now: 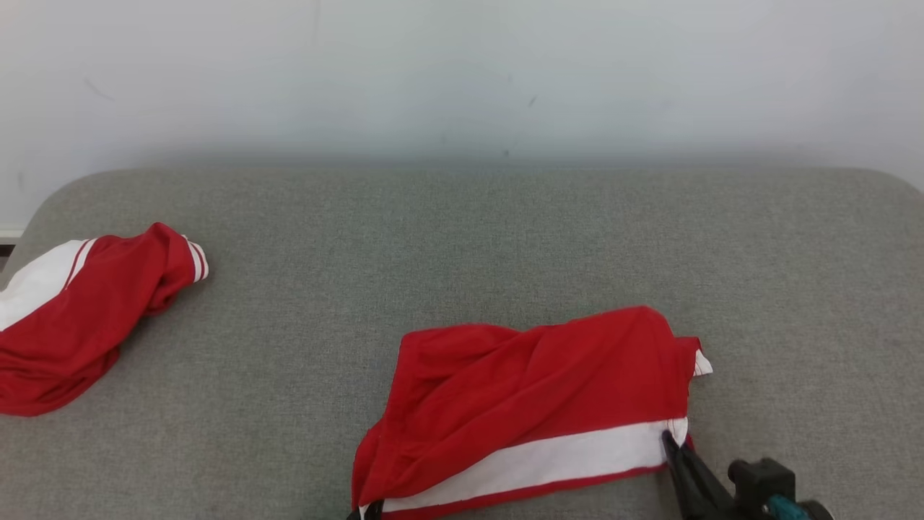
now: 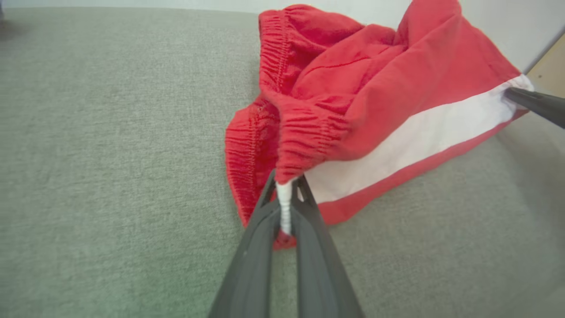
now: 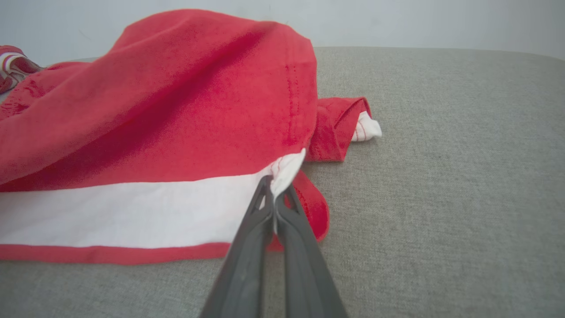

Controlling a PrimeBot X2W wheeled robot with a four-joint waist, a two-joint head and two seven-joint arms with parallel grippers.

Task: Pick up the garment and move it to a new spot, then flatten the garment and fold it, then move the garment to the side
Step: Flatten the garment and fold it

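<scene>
Garment: a red cloth garment [image 1: 534,390] with a broad white band and a thin red edge below it, looking like a pair of shorts, rumpled rather than flat.
Where it lies: lower middle of the head view, on the grey fabric-covered counter [image 1: 462,238], near the front edge.
Long axis: it runs left to right across the head view, the white band rising a little toward the right.
Which way it points: the gathered elastic waistband end is at the lower left; the hemmed end is at the right, where a small red and white fold sticks out past it.
Lie of the cloth: the red part humps up in loose folds behind the band, and the band itself is drawn fairly straight between the two held corners.
Left gripper: the left gripper [image 2: 284,185] is at the waistband corner, just showing at the bottom edge of the head view [image 1: 372,511]. Its jaws pinch the bunched white end of the band, with a scrap of red below it.
Right gripper: the right gripper [image 3: 276,185] is at the opposite corner, lower right of the head view [image 1: 675,440]. Its jaws are pressed together on the white tip of the band at the hem.
Second garment: another red and white cloth garment [image 1: 65,318] lies crumpled at the left edge of the head view, well apart from the first.
Background: a pale, plain wall [image 1: 462,72] rises behind the counter.
</scene>
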